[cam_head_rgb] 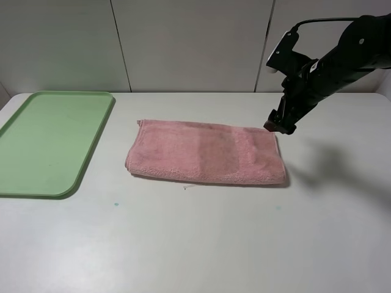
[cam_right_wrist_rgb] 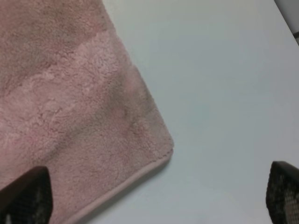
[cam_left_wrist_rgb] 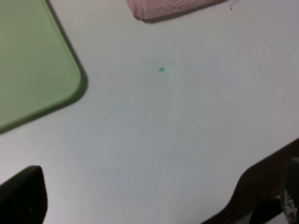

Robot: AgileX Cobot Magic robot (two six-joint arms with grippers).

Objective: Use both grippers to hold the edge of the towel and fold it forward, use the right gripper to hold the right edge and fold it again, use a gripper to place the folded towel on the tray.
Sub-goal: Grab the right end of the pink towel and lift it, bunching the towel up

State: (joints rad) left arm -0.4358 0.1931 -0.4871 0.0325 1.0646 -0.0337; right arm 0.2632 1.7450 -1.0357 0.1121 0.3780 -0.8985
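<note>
A pink towel point(cam_head_rgb: 204, 152) lies folded once into a long strip in the middle of the white table. My right gripper point(cam_head_rgb: 280, 125) hovers well above the towel's back right corner. In the right wrist view the towel corner point(cam_right_wrist_rgb: 70, 102) lies between and ahead of the spread fingertips point(cam_right_wrist_rgb: 25, 196), and the right gripper point(cam_right_wrist_rgb: 154, 200) is open and empty. The green tray point(cam_head_rgb: 49, 140) sits at the left, empty. My left gripper point(cam_left_wrist_rgb: 159, 205) is out of the exterior view; its wrist view shows it open over bare table, with the tray corner point(cam_left_wrist_rgb: 32, 60) and a towel end point(cam_left_wrist_rgb: 163, 7) ahead.
A small teal mark point(cam_head_rgb: 115, 204) is on the table in front of the towel, also in the left wrist view point(cam_left_wrist_rgb: 161, 69). The table's front edge point(cam_left_wrist_rgb: 261, 172) shows near the left gripper. A grey panelled wall point(cam_head_rgb: 195, 43) stands behind the table.
</note>
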